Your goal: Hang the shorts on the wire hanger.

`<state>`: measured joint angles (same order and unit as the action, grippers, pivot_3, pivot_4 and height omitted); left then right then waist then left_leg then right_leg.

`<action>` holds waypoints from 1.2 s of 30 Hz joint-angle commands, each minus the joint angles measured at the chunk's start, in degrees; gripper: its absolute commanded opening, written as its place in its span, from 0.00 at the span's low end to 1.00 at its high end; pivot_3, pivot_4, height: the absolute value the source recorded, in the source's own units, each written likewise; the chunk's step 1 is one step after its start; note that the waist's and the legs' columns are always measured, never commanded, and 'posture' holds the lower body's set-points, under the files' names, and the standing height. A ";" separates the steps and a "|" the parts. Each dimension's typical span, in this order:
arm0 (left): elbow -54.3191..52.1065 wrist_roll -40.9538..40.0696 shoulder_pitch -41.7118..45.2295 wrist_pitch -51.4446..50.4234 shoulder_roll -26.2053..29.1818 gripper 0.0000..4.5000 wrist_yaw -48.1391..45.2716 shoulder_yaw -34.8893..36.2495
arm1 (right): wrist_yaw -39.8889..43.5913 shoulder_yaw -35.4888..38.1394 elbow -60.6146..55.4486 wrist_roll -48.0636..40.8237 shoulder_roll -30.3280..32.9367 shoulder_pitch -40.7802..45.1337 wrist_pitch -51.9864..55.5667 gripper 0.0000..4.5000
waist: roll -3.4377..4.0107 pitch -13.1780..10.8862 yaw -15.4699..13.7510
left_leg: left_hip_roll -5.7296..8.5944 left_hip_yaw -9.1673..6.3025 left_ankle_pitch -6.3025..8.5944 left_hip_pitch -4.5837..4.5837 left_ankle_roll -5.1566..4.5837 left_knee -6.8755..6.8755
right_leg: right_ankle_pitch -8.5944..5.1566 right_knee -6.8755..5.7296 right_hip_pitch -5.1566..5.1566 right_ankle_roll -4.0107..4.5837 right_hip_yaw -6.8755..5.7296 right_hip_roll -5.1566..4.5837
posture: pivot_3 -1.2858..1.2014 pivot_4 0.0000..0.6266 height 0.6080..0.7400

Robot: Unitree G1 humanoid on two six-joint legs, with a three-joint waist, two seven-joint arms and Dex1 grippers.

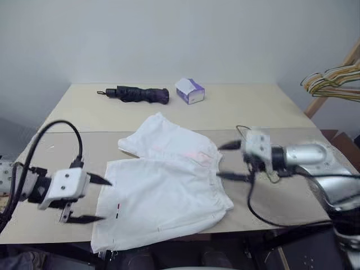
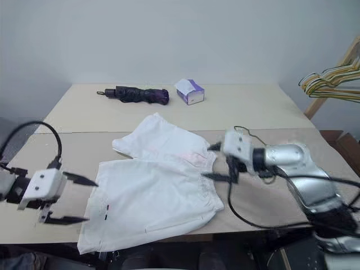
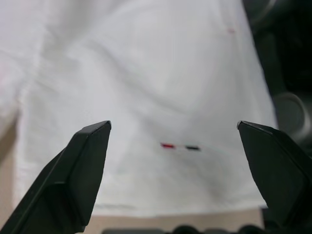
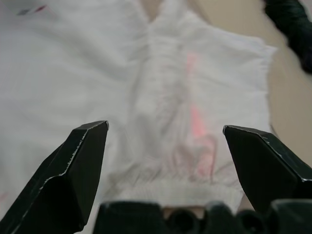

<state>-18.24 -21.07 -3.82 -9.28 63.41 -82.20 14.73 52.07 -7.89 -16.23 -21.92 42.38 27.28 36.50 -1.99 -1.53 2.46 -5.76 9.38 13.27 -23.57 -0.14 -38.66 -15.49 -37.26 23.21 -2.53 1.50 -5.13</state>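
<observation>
The white shorts (image 1: 163, 185) lie flat on the table (image 1: 247, 107), their gathered waistband toward the right and the hem hanging over the near edge. Small red and dark marks (image 3: 180, 146) sit near the hem. My left gripper (image 1: 106, 199) hovers open at the shorts' left hem side, fingers spread and empty. My right gripper (image 1: 219, 161) is open too, just off the waistband (image 4: 170, 190), holding nothing. A thin piece of the wire hanger (image 1: 241, 128) peeks out on the table behind the right gripper; my right arm hides the rest.
A folded dark umbrella (image 1: 138, 94) and a small purple-white tissue box (image 1: 190, 90) lie at the back of the table. A bunch of coloured hangers (image 1: 332, 81) hangs on a wooden rack off the table's right side.
</observation>
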 commanded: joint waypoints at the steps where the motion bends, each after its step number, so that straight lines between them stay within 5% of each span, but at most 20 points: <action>1: -2.06 -0.05 5.02 -1.43 -2.93 1.00 5.18 -3.48 | -9.37 1.11 5.18 0.03 -6.49 4.13 9.71 1.00 | 0.01 0.00 -0.06 | 0.00 0.00 -0.16 -0.17 -0.23 0.00 | 0.01 -0.06 0.09 -0.02 0.00 0.01 | 0.52 0.00 1.00; 7: -2.49 3.57 12.05 -2.56 -7.37 1.00 10.51 -11.13 | -14.92 -2.38 13.49 3.14 -15.56 5.35 12.16 1.00 | 0.02 -0.01 -0.21 | 0.03 -0.02 -0.28 -0.22 -0.27 -0.07 | 0.00 -0.40 0.19 -0.02 0.00 0.04 | 0.52 0.00 1.00; 15: -0.68 7.98 14.73 0.13 -8.92 1.00 12.33 -16.83 | -14.58 -12.26 19.38 13.21 -14.45 1.39 5.03 1.00 | 0.02 0.00 0.03 | 0.03 -0.05 -0.28 -0.21 -0.27 -0.08 | -0.01 -0.40 0.16 -0.04 0.00 0.05 | 0.52 0.00 1.00; 25: 0.17 10.93 16.17 0.93 -10.34 1.00 13.98 -19.35 | -17.37 -10.32 35.65 19.77 -17.60 8.19 -8.34 1.00 | 0.00 0.05 0.16 | 0.03 -0.07 -0.28 0.03 -0.26 -0.08 | -0.02 -0.39 -0.05 -0.05 0.00 0.05 | 0.51 0.00 1.00; 31: 0.41 10.06 16.38 0.59 -9.95 1.00 13.73 -18.88 | -10.31 -8.34 23.69 16.58 -14.93 5.10 -8.33 1.00 | 0.03 0.03 0.12 | 0.03 -0.08 -0.28 -0.18 -0.27 -0.07 | -0.03 -0.39 0.12 -0.06 0.00 0.06 | 0.51 0.00 1.00; 36: -0.49 7.85 15.81 -0.49 -9.49 1.00 13.67 -17.14 | -12.16 0.98 9.70 10.99 -10.79 2.82 9.51 1.00 | 0.04 0.02 0.04 | 0.03 -0.10 -0.28 -0.23 -0.27 -0.11 | -0.04 -0.43 0.16 -0.08 0.00 0.04 | 0.51 0.00 1.00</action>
<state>-17.25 -11.66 11.39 -9.23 53.26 -68.68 -4.99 41.50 -12.01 -1.94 -9.52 29.90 29.77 40.88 -1.95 -1.51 2.49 -5.74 9.28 12.98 -23.79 -0.41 -38.77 -15.53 -37.70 23.36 -2.60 1.50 -5.09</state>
